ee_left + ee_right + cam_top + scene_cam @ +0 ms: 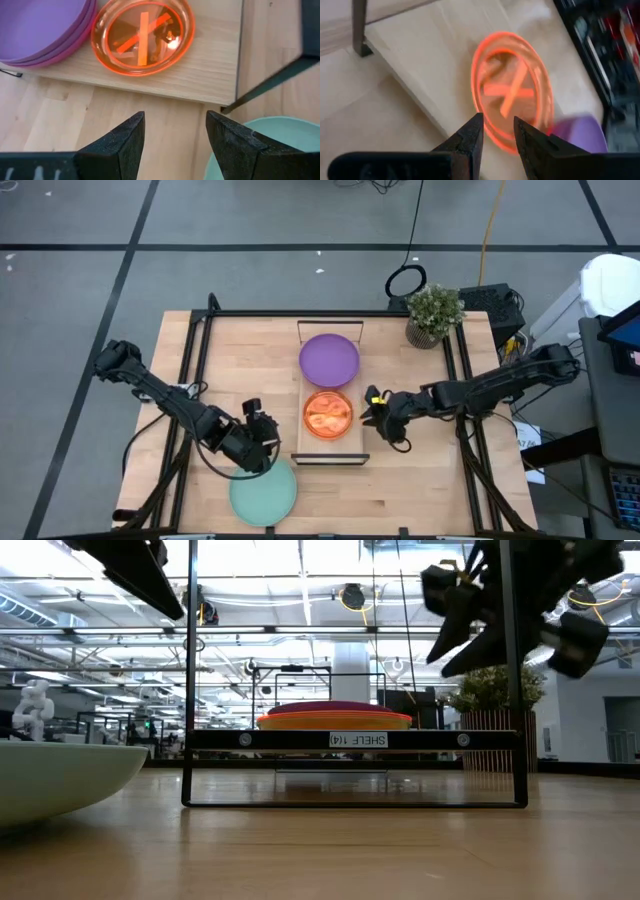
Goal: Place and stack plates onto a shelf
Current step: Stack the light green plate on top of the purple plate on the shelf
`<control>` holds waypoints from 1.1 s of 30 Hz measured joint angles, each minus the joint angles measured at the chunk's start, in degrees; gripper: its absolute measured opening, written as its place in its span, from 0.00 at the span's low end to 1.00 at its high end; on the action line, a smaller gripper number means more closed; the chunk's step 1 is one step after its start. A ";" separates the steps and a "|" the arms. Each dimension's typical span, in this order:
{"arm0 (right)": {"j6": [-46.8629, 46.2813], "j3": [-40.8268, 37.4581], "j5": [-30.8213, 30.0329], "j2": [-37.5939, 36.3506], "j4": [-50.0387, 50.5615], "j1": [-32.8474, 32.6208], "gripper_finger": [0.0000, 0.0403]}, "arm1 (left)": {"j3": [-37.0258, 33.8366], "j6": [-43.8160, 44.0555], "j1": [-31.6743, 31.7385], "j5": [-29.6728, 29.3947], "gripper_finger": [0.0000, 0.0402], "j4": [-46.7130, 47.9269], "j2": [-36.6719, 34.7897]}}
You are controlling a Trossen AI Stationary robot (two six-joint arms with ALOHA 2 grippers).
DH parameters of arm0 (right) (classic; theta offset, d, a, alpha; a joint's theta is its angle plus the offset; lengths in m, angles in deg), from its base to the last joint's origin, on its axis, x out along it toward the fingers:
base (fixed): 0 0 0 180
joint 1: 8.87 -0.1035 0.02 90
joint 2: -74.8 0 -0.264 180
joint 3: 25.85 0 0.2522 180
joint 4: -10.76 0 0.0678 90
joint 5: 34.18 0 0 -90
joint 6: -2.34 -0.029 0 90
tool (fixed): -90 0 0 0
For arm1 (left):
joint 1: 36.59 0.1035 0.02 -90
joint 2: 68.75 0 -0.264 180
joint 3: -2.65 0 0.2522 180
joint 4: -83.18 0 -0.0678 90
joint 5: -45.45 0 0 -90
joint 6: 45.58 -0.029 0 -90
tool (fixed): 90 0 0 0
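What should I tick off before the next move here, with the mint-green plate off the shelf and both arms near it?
1. Orange plate lies flat on the shelf, clear of the right gripper: ok.
2. Right gripper's fingers are apart, holding nothing: ok.
3. Purple plate sits on the shelf beside the orange one, stacked on a magenta plate: ok.
4. Mint-green plate is on the tabletop, not on the shelf: not ok.
5. Left gripper is open and empty above the table next to the mint-green plate: ok.
6. Whether bare shelf space fits the mint-green plate: cannot tell.
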 joint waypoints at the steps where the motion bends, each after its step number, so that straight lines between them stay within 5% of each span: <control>1: -1.71 0.00 -2.07 -1.26 1.18 -0.55 0.23 | 0.00 0.75 -0.51 -0.03 0.54 -0.02 0.00; 7: -14.30 0.00 -9.29 -8.09 7.94 -3.76 0.23 | 0.00 7.01 -5.30 -0.01 0.54 0.00 0.70; 19: -40.95 0.00 -9.15 -12.70 15.85 -9.05 0.23 | 0.00 15.70 -17.97 6.93 0.54 -4.35 4.84; 33: -43.20 0.00 -9.40 -12.48 14.85 -12.00 0.23 | 0.00 10.82 -24.81 11.63 0.54 -13.13 10.52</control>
